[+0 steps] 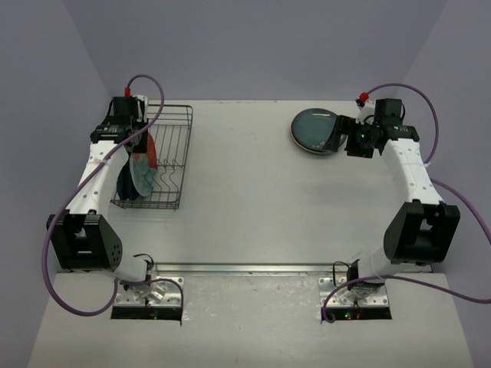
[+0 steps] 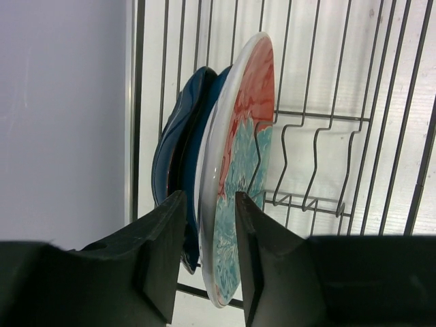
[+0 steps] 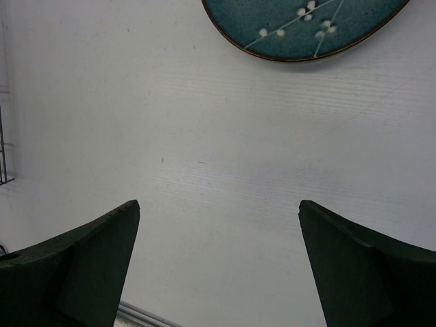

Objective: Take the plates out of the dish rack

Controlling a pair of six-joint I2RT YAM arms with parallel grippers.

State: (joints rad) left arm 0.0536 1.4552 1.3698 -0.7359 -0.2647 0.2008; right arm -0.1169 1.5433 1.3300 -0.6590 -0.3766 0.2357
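We saw our left claw (image 2: pixel 208 204) narrow around the red plate (image 2: pixel 248 129), maybe the blue plate (image 2: pixel 174 150) too, so one could have slipped loose.

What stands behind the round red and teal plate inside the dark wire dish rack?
Dark blue plates lean close behind it, one with a wavy edge. The red and teal plate covers most of them, so their number is unclear.
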